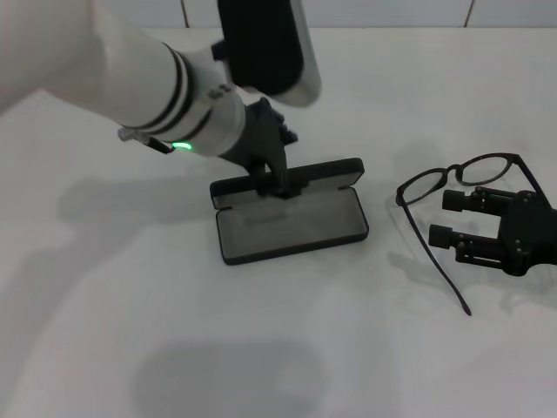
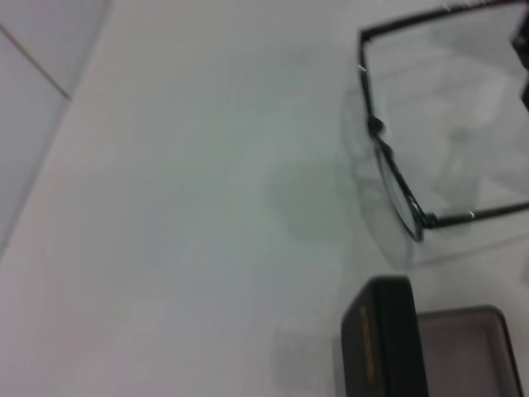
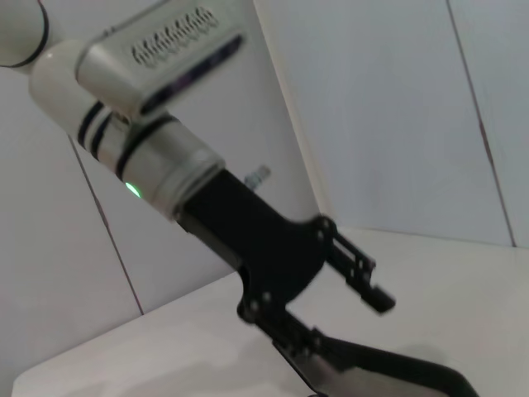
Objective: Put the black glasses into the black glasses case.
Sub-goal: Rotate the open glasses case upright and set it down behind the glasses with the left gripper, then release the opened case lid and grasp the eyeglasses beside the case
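The black glasses case (image 1: 291, 225) lies open at the table's middle, grey lining up, its lid (image 1: 335, 171) standing along the far side. My left gripper (image 1: 274, 183) reaches down onto that lid, fingers spread astride its edge. In the right wrist view one finger (image 3: 299, 341) rests against the lid (image 3: 388, 365) while the other sticks out clear of it. The black glasses (image 1: 454, 171) lie unfolded to the right of the case. My right gripper (image 1: 439, 218) hovers just on the near side of their lenses, open, holding nothing. The left wrist view shows the glasses (image 2: 388, 161) and the gold-lettered lid (image 2: 376, 347).
The table (image 1: 130, 331) is plain white, with a tiled wall (image 1: 374, 10) along its far edge. One long temple arm (image 1: 439, 266) of the glasses stretches toward the near side, in front of the right gripper.
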